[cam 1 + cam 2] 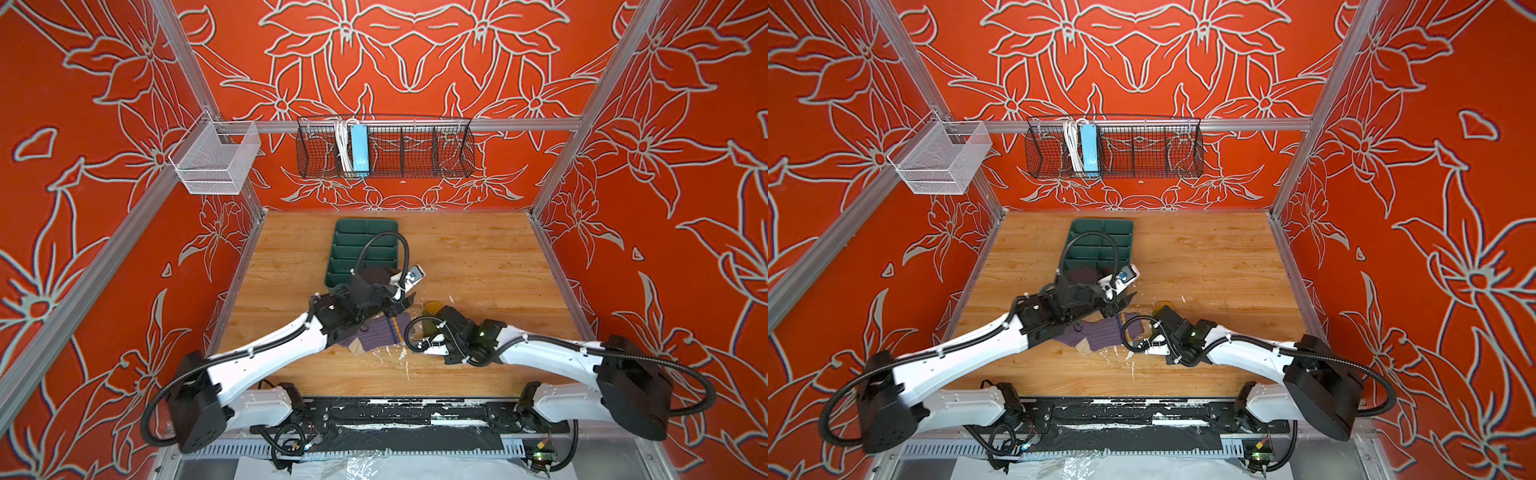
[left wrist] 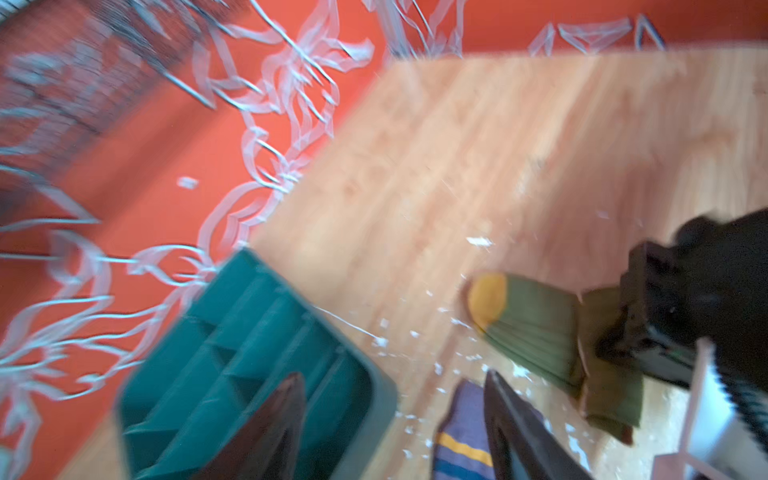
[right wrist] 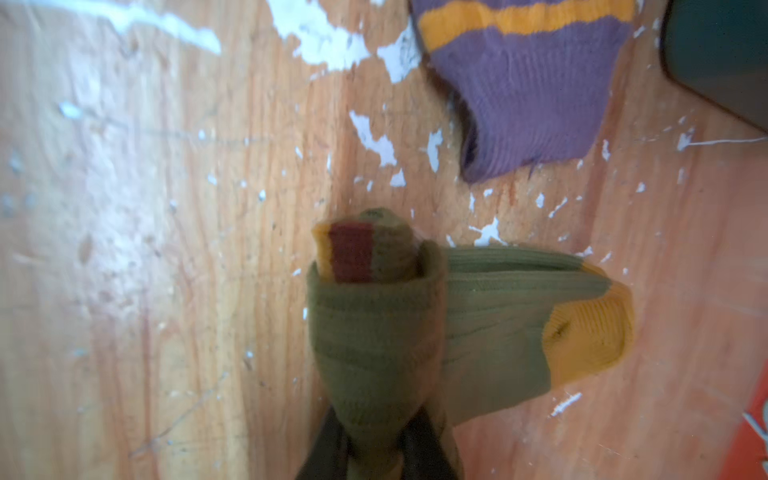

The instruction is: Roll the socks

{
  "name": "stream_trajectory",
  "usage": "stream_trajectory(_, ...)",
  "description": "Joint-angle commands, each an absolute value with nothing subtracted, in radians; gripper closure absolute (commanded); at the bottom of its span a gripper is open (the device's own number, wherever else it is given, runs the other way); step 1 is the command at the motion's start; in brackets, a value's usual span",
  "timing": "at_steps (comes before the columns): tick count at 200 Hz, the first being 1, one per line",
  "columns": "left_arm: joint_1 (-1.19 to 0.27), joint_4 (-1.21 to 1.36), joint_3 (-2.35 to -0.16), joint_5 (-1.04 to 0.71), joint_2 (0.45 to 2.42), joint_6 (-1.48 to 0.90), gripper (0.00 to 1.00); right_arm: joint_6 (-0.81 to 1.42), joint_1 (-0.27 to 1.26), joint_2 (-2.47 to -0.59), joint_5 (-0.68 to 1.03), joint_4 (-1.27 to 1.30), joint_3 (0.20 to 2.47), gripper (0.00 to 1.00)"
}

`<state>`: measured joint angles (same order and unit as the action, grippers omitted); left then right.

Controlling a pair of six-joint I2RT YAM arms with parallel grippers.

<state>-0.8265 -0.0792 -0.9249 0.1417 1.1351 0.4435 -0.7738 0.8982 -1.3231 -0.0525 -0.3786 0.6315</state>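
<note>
1. Olive sock (image 3: 374, 332): lies on the wooden table (image 1: 478, 257), near-right of the green tray (image 1: 351, 241). Its cuff end is rolled into a bundle and its mustard toe lies flat on the tray side.
2. Right gripper (image 3: 374, 444): fingers clamped on that bundle.
3. Left gripper (image 2: 390, 395): fingers apart, empty, by the tray's near corner.
4. Purple sock (image 1: 374, 336): unrolled, just near of the tray, striped cuff under the left gripper.
5. Judgement: the olive sock's unrolled length runs from bundle to toe. The right arm is nearer, so the roll should advance toeward.
</note>
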Motion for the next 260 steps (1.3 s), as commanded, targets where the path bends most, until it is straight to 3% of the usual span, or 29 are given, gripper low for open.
stream_trajectory(1, -0.824, -0.065, -0.902, 0.126, 0.979, 0.533, 0.29, -0.654, 0.907, -1.399, 0.112, -0.559, 0.645, 1.00)
stream_trajectory(31, -0.825, -0.266, -0.900, -0.164, 0.812, 0.659, 0.28, -0.601, 0.899, -1.482, 0.148, -0.624, 0.711, 1.00)
stream_trajectory(46, -0.829, -0.297, -0.868, -0.203, 0.781, 0.705, 0.26, -0.592, 0.889, -1.526, 0.166, -0.639, 0.729, 1.00)
stream_trajectory(87, -0.877, -0.251, -0.716, -0.086, 0.804, 0.844, 0.27, -0.607, 0.856, -1.652, 0.208, -0.667, 0.796, 1.00)
stream_trajectory(143, -1.129, -0.104, -0.581, 0.247, 1.011, 1.059, 0.29, -0.684, 0.795, -1.718, 0.239, -0.711, 0.843, 1.00)
stream_trajectory(217, -1.264, 0.216, -0.559, 0.539, 1.322, 0.961, 0.31, -0.707, 0.781, -1.734, 0.278, -0.746, 0.906, 1.00)
stream_trajectory(260, -1.267, 0.344, -0.604, 0.588, 1.496, 0.863, 0.35, -0.701, 0.780, -1.669, 0.273, -0.716, 0.864, 1.00)
